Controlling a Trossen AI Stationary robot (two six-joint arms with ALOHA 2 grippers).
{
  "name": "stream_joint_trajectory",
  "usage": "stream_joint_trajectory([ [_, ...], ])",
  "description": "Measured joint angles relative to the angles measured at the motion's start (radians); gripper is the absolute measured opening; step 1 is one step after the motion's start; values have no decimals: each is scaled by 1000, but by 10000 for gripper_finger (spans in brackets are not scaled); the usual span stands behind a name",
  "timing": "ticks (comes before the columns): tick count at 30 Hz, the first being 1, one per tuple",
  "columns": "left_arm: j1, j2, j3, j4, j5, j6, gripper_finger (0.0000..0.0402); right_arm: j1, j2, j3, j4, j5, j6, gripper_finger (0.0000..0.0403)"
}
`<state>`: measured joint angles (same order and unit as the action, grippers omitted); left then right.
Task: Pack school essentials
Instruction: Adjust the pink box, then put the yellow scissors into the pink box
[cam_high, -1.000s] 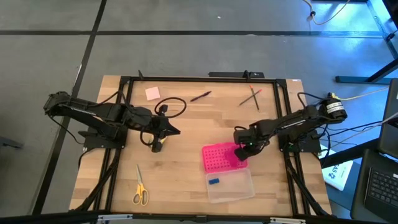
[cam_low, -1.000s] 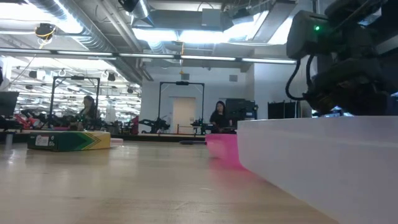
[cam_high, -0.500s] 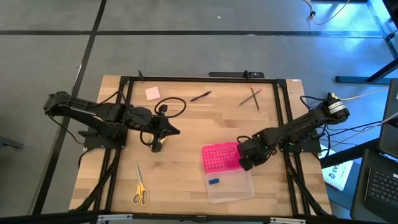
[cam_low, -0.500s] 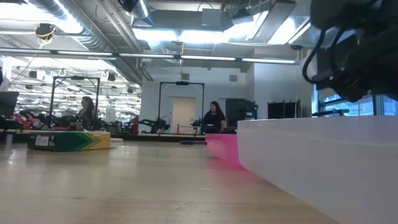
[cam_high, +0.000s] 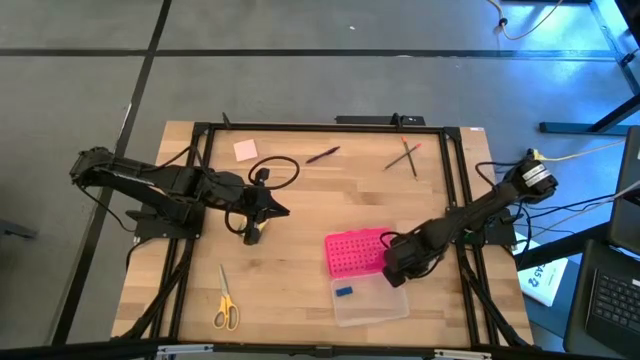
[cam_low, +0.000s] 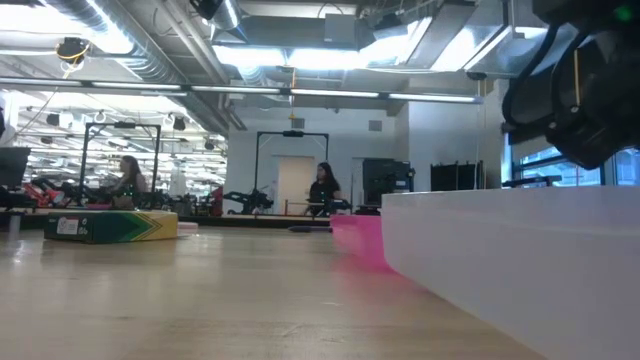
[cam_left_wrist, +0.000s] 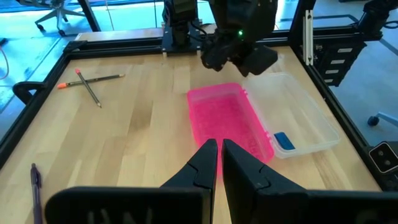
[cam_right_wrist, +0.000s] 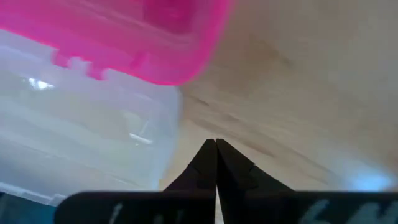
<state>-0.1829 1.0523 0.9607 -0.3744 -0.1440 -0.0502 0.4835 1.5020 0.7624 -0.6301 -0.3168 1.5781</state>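
The right claw (cam_high: 390, 268) is clenched on nothing, poised at the right edge of the clear case (cam_high: 371, 300), beside the pink perforated lid (cam_high: 354, 252) lying open on the tabletop (cam_high: 300, 210). A blue eraser (cam_high: 343, 291) sits inside the case. The left claw (cam_high: 285, 211), clenched and empty, waits left of centre above the crayon box (cam_low: 110, 226). Yellow-handled scissors (cam_high: 226, 301) lie near the front left, the pink sticky-note pad (cam_high: 245, 150), dark pen (cam_high: 323, 155) and crossed pencils (cam_high: 404, 156) along the far side.

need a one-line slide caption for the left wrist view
Shut left gripper faces the open clear plastic case with pink perforated lid, small blue eraser inside; right gripper beyond.
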Motion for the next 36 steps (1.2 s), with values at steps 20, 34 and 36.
stream_joint_trajectory([
  [20,0,-5,0,-45,0,-19,18,-11,-16,12,127,15,-27,0],
  [34,-5,-58,0,-202,29,-316,18,-32,-192,239,-231,404,-259,0],
  [36,-21,-58,0,-235,38,-407,18,-41,-204,263,-234,434,-338,0],
])
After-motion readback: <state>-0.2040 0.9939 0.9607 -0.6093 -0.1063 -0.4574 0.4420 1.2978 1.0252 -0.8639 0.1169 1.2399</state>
